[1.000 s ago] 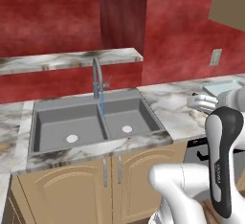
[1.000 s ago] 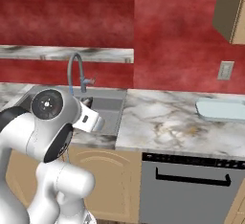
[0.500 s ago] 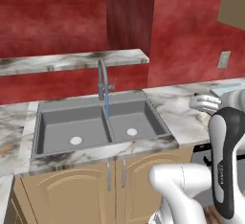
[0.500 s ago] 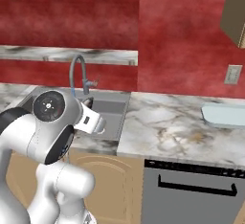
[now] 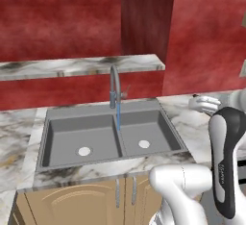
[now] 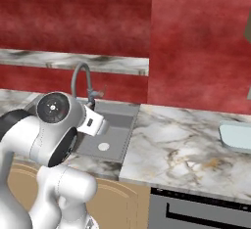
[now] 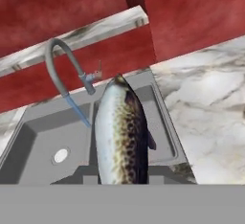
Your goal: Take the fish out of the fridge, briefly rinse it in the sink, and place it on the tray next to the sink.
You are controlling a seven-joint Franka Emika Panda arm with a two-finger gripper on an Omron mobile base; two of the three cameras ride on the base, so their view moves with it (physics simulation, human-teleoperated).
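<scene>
Between the jaws, fish point(image 7: 122, 132) held pointing forward, in front of sink point(image 7: 52, 137)

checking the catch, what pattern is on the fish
The fish is pale silvery grey on one side, with dark brown speckles over a tan back; clearest in the hand view.

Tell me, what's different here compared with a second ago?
Mostly the viewpoint: the whole scene has slid sideways in both base views, so the base has driven along the counter. Water still runs from the faucet into the sink, and the fish points forward from the hand.
</scene>
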